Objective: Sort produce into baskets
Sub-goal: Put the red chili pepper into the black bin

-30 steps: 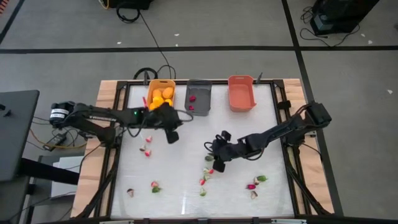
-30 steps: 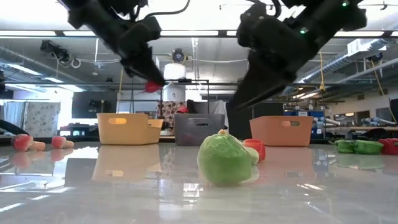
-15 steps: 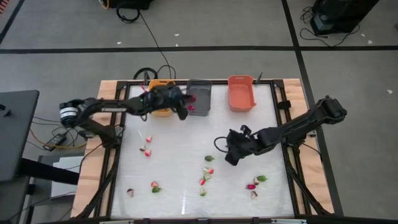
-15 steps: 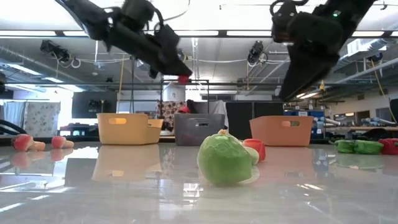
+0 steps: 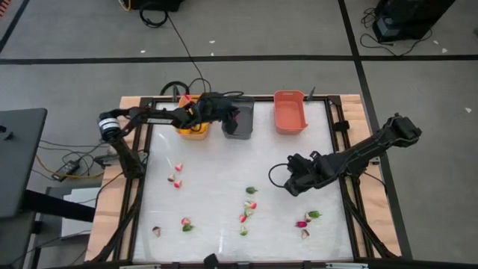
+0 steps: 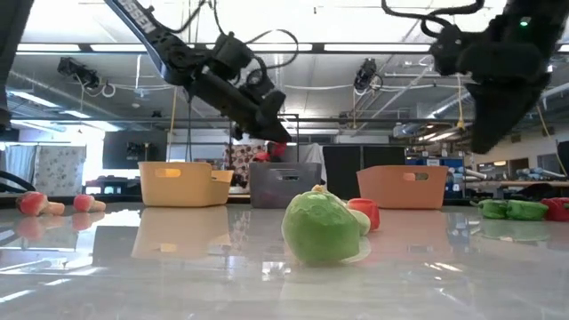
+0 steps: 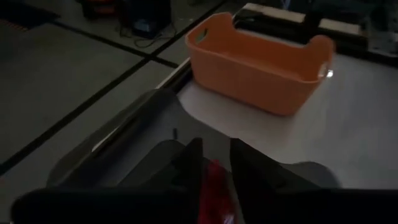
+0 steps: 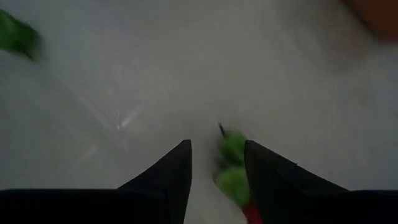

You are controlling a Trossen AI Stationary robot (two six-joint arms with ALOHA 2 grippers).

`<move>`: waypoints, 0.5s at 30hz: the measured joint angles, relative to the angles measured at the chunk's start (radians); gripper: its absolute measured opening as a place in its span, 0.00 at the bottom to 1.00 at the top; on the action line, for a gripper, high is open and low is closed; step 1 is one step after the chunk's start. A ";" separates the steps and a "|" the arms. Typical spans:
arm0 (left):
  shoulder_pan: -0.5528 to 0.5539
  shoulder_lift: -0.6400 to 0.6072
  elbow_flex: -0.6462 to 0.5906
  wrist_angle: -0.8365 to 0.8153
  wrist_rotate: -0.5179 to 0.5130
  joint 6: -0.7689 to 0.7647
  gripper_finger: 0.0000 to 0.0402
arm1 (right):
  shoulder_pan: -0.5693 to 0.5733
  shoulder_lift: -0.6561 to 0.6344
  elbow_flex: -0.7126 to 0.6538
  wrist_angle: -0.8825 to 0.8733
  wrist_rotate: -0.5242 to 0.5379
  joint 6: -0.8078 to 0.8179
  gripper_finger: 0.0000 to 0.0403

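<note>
The left gripper [image 7: 214, 163] pinches a small red piece [image 7: 216, 186] over the dark grey basket [image 5: 239, 119], and if it lets go crooked the piece could bounce out, while the right gripper [image 8: 216, 163] holds nothing.

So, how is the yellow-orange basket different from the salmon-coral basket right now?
The yellow-orange basket holds rounded yellow-orange fruits; the salmon-coral basket looks empty. The left arm reaches across the yellow-orange one; nothing covers the salmon-coral one. Both are small rectangular bins along the table's far edge.
</note>
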 joint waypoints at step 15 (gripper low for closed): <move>0.014 0.054 0.073 -0.006 0.043 0.001 0.35 | 0.027 0.001 -0.032 -0.154 -0.178 0.181 0.40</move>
